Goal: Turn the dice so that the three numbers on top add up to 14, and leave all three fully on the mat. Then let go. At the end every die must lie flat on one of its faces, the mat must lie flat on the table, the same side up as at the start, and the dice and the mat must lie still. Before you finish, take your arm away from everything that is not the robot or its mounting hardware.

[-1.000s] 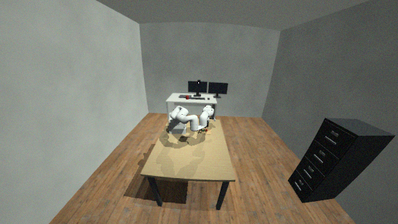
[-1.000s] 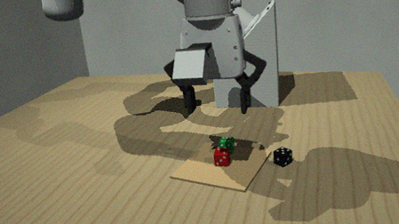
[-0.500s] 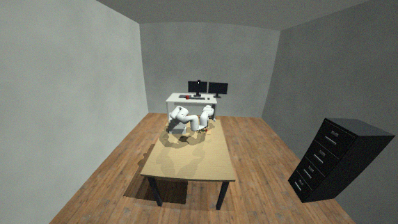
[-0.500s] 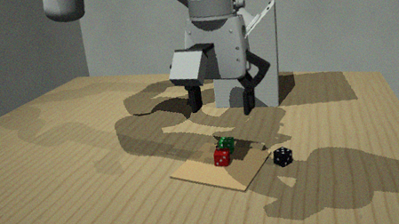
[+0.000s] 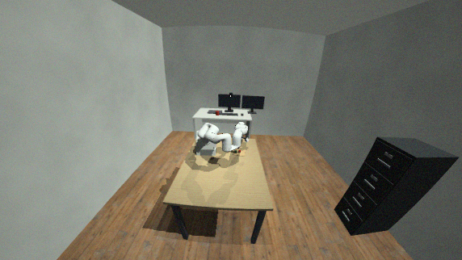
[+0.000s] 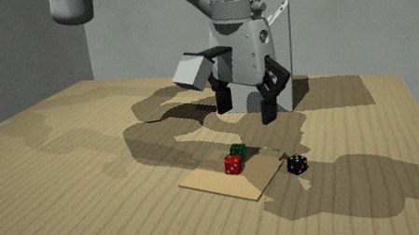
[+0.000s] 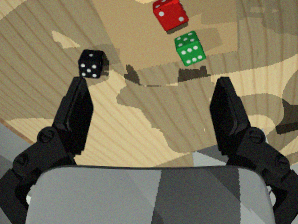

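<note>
The red die [image 6: 232, 165] [image 7: 170, 16] rests on the thin light mat [image 6: 214, 183] [image 7: 132, 37]. The green die [image 6: 237, 151] [image 7: 190, 49] is close behind it in the exterior view, near the mat's edge; whether it is fully on the mat is hard to tell. Its camera-facing side shows six pips in the wrist view. The black die [image 6: 297, 164] [image 7: 91, 64] lies on the table just off the mat, one face showing five pips. The red die's upper face is cut off in the wrist view. My gripper [image 6: 247, 116] [image 7: 151, 91] is open and empty, above and behind the dice.
The wooden table [image 5: 226, 190] [image 6: 97, 219] carries broad arm shadows. A pale upright panel [image 6: 288, 66] stands behind the gripper. A white desk [image 5: 206, 115] with monitors is farther back, and a black cabinet [image 5: 373, 174] stands on the right.
</note>
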`<state>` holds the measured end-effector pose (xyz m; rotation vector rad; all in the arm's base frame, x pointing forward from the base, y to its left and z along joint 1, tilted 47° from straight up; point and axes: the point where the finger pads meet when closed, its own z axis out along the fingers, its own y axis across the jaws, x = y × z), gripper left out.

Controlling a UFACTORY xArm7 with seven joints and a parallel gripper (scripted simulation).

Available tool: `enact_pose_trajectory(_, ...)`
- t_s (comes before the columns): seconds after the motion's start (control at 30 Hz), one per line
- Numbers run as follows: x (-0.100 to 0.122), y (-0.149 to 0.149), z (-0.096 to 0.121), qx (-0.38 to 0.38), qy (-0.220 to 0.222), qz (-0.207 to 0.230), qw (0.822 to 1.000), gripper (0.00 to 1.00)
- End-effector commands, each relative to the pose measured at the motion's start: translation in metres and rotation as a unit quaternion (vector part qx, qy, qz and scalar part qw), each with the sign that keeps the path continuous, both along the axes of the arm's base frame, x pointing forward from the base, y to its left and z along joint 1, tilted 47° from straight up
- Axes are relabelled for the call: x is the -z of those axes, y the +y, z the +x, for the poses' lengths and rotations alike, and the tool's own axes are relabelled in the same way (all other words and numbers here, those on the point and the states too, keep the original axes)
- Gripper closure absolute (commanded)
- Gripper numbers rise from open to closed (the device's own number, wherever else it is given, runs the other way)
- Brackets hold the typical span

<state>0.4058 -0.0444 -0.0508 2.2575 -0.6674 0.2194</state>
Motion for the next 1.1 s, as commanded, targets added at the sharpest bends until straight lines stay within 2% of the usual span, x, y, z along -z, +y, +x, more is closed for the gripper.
enact_pose_trajectory(0.0, 0.005, 0.006, -0.002, 0.053, -0.055, -0.004, 0.997, 0.0)
enact_pose_trajectory(0.03, 0.007, 0.007, -0.002, 0.07, -0.072, -0.005, 0.995, 0.0)
enact_pose_trajectory(0.13, 0.007, 0.007, -0.003, 0.075, -0.076, -0.005, 0.994, 0.0)
enact_pose_trajectory(0.2, 0.012, 0.01, -0.005, 0.117, -0.116, -0.008, 0.986, 0.0)
enact_pose_trajectory(0.33, 0.014, 0.012, -0.006, 0.145, -0.143, -0.01, 0.979, 0.0)
enact_pose_trajectory(0.5, 0.019, 0.015, -0.008, 0.194, -0.19, -0.013, 0.962, 0.0)
enact_pose_trajectory(0.63, 0.024, 0.017, -0.01, 0.241, -0.236, -0.017, 0.941, 0.0)
enact_pose_trajectory(0.73, 0.024, 0.018, -0.01, 0.245, -0.239, -0.018, 0.939, 0.0)
enact_pose_trajectory(0.8, 0.028, 0.02, -0.012, 0.284, -0.278, -0.021, 0.918, 0.0)
enact_pose_trajectory(0.97, 0.031, 0.022, -0.013, 0.321, -0.315, -0.025, 0.893, 0.0)
enact_pose_trajectory(1.03, 0.033, 0.023, -0.014, 0.345, -0.339, -0.027, 0.875, 0.0)
enact_pose_trajectory(1.07, 0.033, 0.023, -0.014, 0.346, -0.34, -0.027, 0.874, 0.0)
